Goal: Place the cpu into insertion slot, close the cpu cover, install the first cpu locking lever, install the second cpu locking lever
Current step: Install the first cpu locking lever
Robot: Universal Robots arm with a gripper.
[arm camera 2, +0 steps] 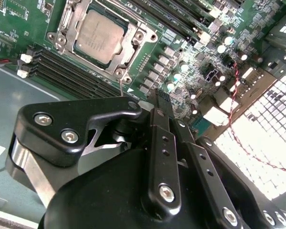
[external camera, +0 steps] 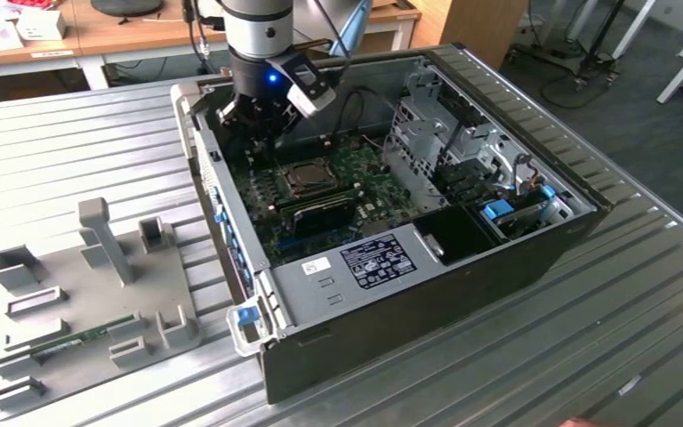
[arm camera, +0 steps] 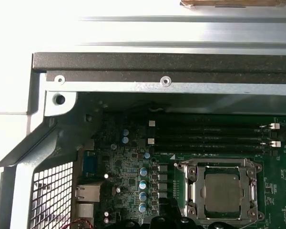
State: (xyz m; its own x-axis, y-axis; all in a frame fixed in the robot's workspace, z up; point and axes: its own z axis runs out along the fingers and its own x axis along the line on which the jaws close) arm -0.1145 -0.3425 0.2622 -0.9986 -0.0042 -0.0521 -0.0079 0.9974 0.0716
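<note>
**Gripper low over the socket, chip seated under its cover**

I am the arm reaching into an open computer case (external camera: 461, 294) that lies on its side. In the exterior view my gripper (external camera: 259, 120) hangs over the green board (external camera: 372, 173), just beside the socket (external camera: 307, 175) and not touching it. My gripper is shut and holds nothing.

In the second wrist view the chip (arm camera 2: 99, 34) lies flat in the middle of the socket. The cover (arm camera 2: 115, 61), a silvery frame, seems to lie down around it, with the chip showing through its window. A thin rod (arm camera 2: 121, 88) runs from the socket's corner toward my gripper. I judge it to be one of the locking levers, not yet tucked away, though I cannot be sure.

If the lever is the step in hand, doing it well means pressing on the rod alone, sweeping it down smoothly and sideways under its catch. I should keep clear of the chip, the long black memory slots (arm camera 2: 66, 71) beside the socket, and the row of small capacitors (arm camera: 143, 183) nearby
</note>
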